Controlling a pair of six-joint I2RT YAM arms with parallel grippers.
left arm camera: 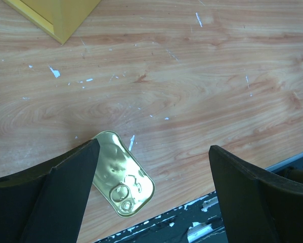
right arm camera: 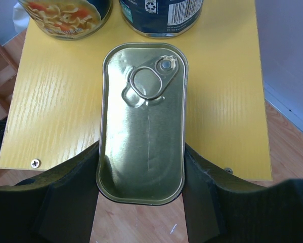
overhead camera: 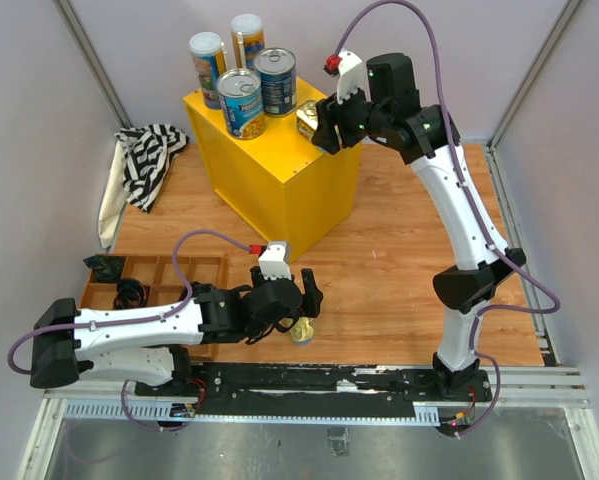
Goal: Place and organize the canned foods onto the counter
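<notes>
At the far left a striped cloth (overhead camera: 147, 160) lies by the wall. Nearer, a wooden tray (overhead camera: 204, 268) holds small black objects (overhead camera: 129, 291) in two of its compartments.

The left arm lies low along the near edge and stretches rightward, wrist angled down. The left tool (overhead camera: 306, 302) (left arm camera: 154, 147) has its fingers spread wide apart and holds nothing. It hangs over the loose gold tin (overhead camera: 301, 331) (left arm camera: 122, 174), which lies flat on the wooden table (overhead camera: 399, 260), lid up, close to one finger.

The yellow cabinet (overhead camera: 279, 190) (right arm camera: 55, 101) stands at centre. On its top are two tall white-lidded cans (overhead camera: 207, 65) at the back and two blue-labelled cans (overhead camera: 241, 102) in front of them.

The right arm rises from its base, bends at the elbow and reaches left to the cabinet's right edge. The right tool (overhead camera: 317, 125) (right arm camera: 142, 152) is clamped on the held gold tin (overhead camera: 307, 122) (right arm camera: 143, 121) by its long sides, with the pull-tab end towards the blue-labelled cans. Whether this tin touches the cabinet top or hangs just above it is unclear.
</notes>
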